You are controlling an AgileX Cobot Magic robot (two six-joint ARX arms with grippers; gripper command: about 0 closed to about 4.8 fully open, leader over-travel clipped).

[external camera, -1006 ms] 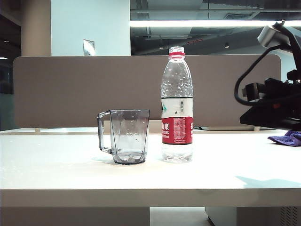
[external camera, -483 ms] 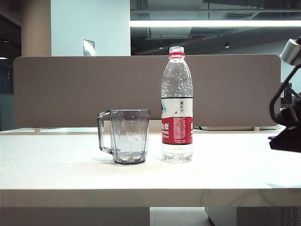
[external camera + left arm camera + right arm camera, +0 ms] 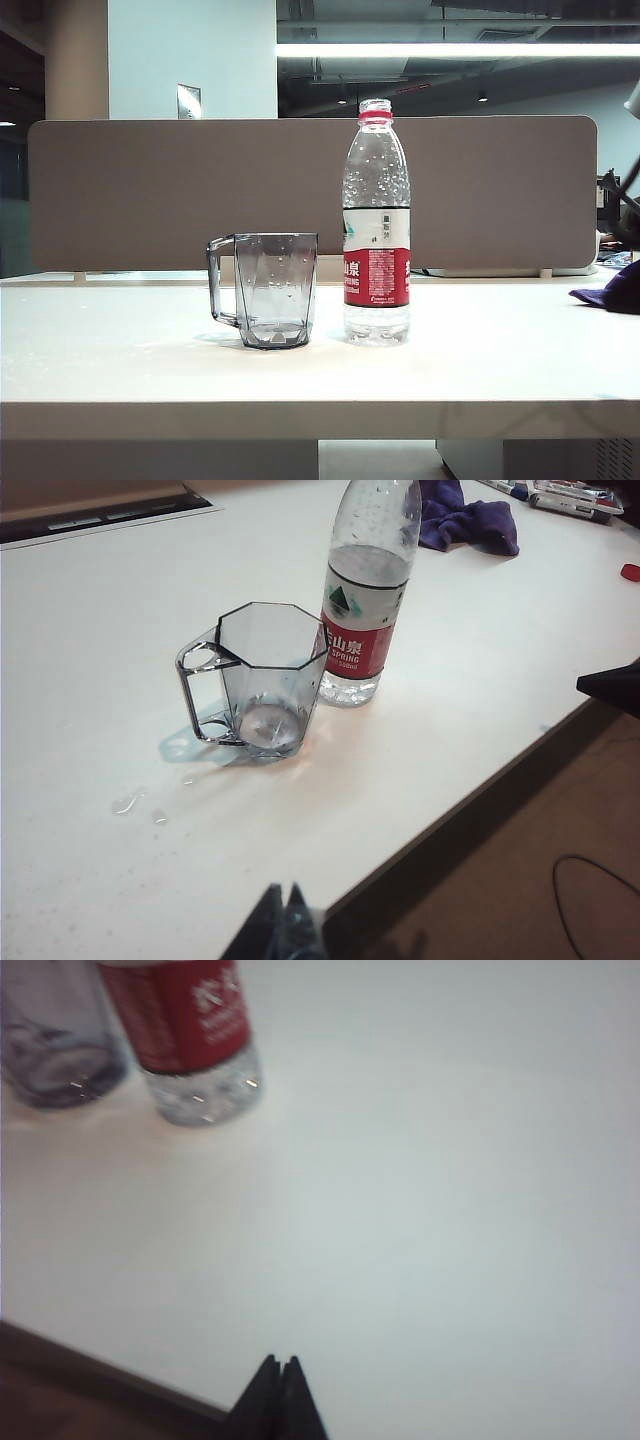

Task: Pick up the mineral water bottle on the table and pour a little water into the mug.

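A grey partition and a dim office with a ceiling light strip stand behind the white counter (image 3: 480, 350). Near the middle of the counter the mineral water bottle (image 3: 377, 225) stands upright, uncapped, with its red neck ring showing. The smoky-grey mug (image 3: 272, 290) stands upright just beside it at its 9 o'clock in the exterior view, with its handle turned away from the bottle; a narrow gap separates the two. A shallow pool of water (image 3: 262, 725) lies in the bottom of the mug, and droplets cling to the inner walls of both mug and bottle. A few spilled drops (image 3: 130, 802) lie on the counter near the mug's handle side. A purple cloth (image 3: 612, 290) lies at the bottle's 3 o'clock, well apart.

The left pincer (image 3: 283, 920) hangs over the counter's front edge, its tips clenched together and grasping nothing, well apart from the mug. The right pincer (image 3: 279, 1385) is likewise clenched and empty, near the counter's edge, well apart from the bottle.
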